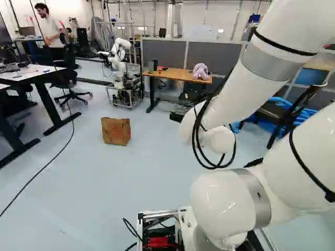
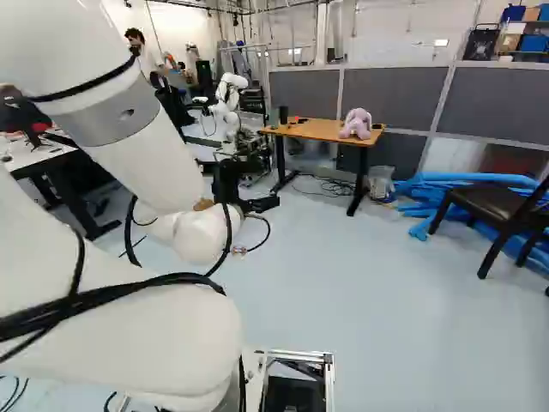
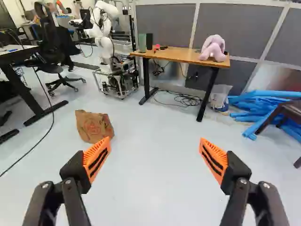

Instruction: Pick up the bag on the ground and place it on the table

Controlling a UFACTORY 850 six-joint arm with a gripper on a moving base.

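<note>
Brown paper, so crushing would've been the thing to watch with this bag (image 3: 95, 126). It was seen standing on the floor (image 3: 150, 183), well ahead of the fingers (image 3: 97, 159) and off to the robot's left, left of the arm (image 1: 235, 94) in the left base view. The fingers were spread wide, with nothing held.

The step in hand was judged to be the approach. Best done, imo, by getting the bag centred between the fingers first, then lowered onto slowly from above, so that it wouldn't be knocked over or shoved along. Its upper part would be best pinched gently but deep enough that the paper wasn't torn.

Headcount: one bag, one wooden tabletop (image 3: 176, 55) (probably the target), one plush toy (image 3: 213, 48) sat on it, two fingers, and another robot (image 3: 104, 44), just one. Blue tubes (image 3: 263, 106) were heaped too closely to be counted.
</note>
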